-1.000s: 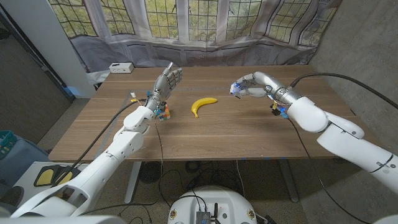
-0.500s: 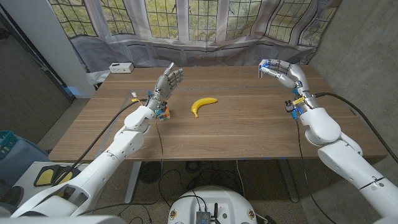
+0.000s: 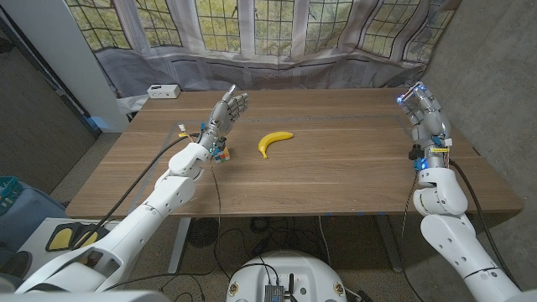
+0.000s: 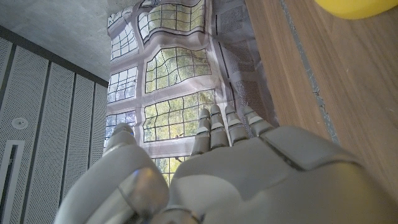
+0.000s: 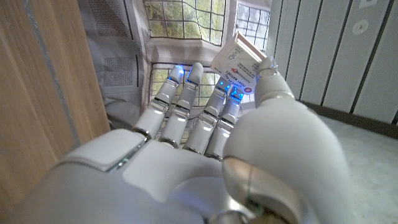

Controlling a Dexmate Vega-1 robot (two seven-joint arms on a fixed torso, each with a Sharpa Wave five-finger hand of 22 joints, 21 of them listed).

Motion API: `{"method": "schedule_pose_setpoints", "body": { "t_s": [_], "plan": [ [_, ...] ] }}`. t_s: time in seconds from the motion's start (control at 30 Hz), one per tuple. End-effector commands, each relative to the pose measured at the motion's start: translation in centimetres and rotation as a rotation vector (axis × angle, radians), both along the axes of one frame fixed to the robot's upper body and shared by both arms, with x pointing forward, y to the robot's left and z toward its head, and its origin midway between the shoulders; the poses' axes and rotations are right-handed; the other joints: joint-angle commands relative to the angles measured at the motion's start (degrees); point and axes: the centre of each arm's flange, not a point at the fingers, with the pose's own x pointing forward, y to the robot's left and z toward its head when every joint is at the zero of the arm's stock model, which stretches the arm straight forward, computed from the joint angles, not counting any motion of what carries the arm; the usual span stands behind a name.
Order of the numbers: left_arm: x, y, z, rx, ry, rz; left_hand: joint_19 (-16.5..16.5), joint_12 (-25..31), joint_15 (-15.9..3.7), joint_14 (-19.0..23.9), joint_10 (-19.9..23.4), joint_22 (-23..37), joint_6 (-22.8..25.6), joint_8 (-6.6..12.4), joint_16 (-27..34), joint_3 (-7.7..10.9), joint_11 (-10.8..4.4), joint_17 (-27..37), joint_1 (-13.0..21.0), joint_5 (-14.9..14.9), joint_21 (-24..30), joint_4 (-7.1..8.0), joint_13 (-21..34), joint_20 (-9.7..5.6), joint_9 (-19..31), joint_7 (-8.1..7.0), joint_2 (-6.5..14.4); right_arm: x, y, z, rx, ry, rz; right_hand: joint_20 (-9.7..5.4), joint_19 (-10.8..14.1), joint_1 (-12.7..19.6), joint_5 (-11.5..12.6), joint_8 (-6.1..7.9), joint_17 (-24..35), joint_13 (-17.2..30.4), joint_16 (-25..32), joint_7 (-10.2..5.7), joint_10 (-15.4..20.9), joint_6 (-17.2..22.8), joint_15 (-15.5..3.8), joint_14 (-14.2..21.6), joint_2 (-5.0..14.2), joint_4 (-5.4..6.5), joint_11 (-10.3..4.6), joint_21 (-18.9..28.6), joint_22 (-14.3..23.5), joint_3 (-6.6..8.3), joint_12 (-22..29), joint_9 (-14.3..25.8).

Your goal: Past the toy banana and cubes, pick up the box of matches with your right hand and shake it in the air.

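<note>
banana [image 3: 274, 141] mid-table, cubes [image 3: 221, 152] beside left hand [image 3: 228, 107]

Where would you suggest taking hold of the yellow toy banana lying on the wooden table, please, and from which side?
Probably across the thick middle of the yellow toy banana, coming from above: it lies flat on the wooden table, curved, with bare wood all round. The tapering ends offer less to grip.

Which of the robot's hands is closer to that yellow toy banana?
Left. The left hand stands beside the banana; the right hand is raised over the table's far right edge, holding the matchbox.
</note>
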Motion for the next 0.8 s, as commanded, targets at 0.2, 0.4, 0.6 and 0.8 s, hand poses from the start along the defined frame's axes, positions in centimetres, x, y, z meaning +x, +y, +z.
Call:
{"method": "schedule_pose_setpoints", "body": {
  "t_s": [0.2,0.4,0.6,0.8],
  "plan": [
    [0.2,-0.4,0.1,0.005,0.002,-0.005,-0.17,-0.03,-0.17,0.14,0.35,0.21,0.57,0.3,0.02,0.19,-0.24,0.06,-0.53,-0.15,-0.01,-0.26,0.16,0.43,0.32,-0.16,0.15,2.5,-3.0,-6.5,0.426,0.005,0.265,-0.78,-0.05,0.56,0.47,-0.18,0.07,0.18,-0.41,-1.67,-0.25,0.71,-5.72,-0.56,2.18,0.86,-0.3,-0.27,0.12,0.19,-0.46,0.19],
    [0.0,-0.4,0.1,0.008,0.001,-0.003,-0.2,-0.05,-0.11,0.11,0.3,0.21,0.56,0.29,0.01,0.2,-0.31,0.06,-0.56,-0.15,-0.02,-0.29,0.16,0.43,0.32,-0.13,0.17,1.8,-2.9,-5.3,0.3,0.005,0.212,-0.81,-0.03,0.52,0.52,-0.2,0.06,0.18,-0.49,-1.73,-0.36,0.79,-5.58,-0.54,2.14,0.78,-0.35,-0.27,0.11,0.14,-0.57,0.2],
    [-0.2,-0.4,0.1,0.012,0.0,0.0,-0.2,-0.06,-0.13,0.16,0.28,0.21,0.56,0.29,0.03,0.2,-0.47,0.06,-0.58,-0.16,-0.02,-0.32,0.16,0.41,0.32,-0.15,0.17,0.4,-1.9,-2.4,0.061,-0.009,0.112,-0.67,-0.03,0.7,0.56,-0.19,0.04,0.19,-0.49,-1.7,-0.18,0.9,-5.36,-0.33,2.13,0.58,-0.32,-0.28,0.11,0.2,-0.54,0.2],
    [-0.4,-0.4,0.1,0.011,-0.002,0.003,-0.22,-0.03,-0.14,0.16,0.35,0.21,0.53,0.27,0.03,0.2,-0.42,0.06,-0.6,-0.16,-0.02,-0.35,0.16,0.42,0.32,-0.12,0.18,-1.3,0.1,1.5,-0.21,-0.06,0.019,-0.35,0.09,1.01,0.58,-0.04,-0.04,0.21,-0.42,-1.22,0.46,1.41,-5.0,0.24,2.03,0.25,-0.19,-0.25,0.11,0.27,-0.37,0.2]
  ]
}}
